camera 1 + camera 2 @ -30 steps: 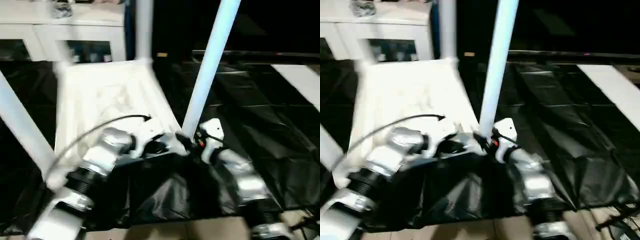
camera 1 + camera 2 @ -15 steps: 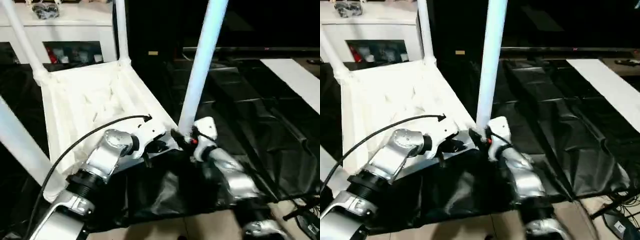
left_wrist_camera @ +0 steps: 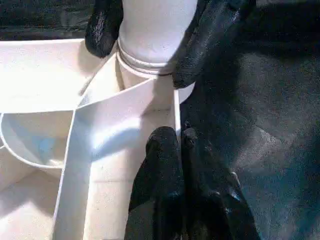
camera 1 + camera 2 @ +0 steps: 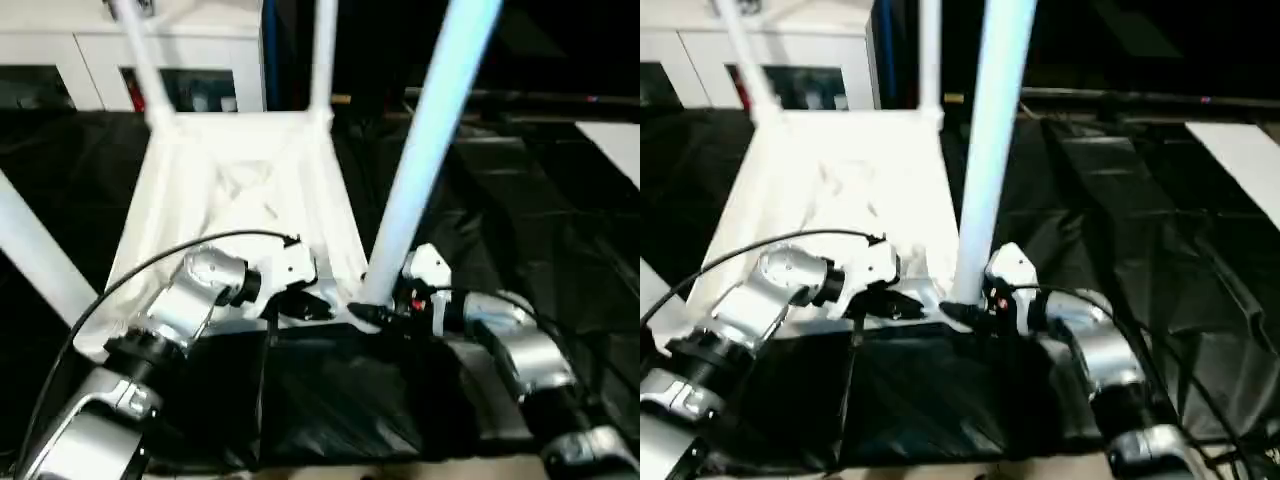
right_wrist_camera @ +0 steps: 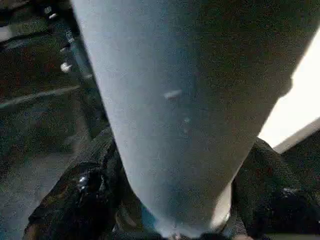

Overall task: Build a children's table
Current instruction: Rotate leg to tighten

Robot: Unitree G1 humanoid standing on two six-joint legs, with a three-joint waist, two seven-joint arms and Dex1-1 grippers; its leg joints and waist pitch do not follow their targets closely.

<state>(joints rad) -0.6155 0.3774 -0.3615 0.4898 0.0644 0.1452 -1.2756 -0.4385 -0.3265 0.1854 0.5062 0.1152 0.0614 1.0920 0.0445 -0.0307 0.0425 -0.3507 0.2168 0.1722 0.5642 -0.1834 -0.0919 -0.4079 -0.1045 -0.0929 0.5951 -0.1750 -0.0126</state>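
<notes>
head pair: high, down-forward, shared tabletop (image 4: pixel 240 190) | wrist cams: very close on near-corner leg (image 5: pixel 165 110) (both)

Right claw (image 4: pixel 962 313) grips the near leg (image 4: pixel 990 150) at the tabletop (image 4: pixel 830 200) corner.

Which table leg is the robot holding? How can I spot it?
Find the white tabletop lying upside down on the black sheet. Go to its corner nearest the robot's right arm. The leg there looks thickest and closest, with the right hand clamped round its base; the other legs stand free.
</notes>
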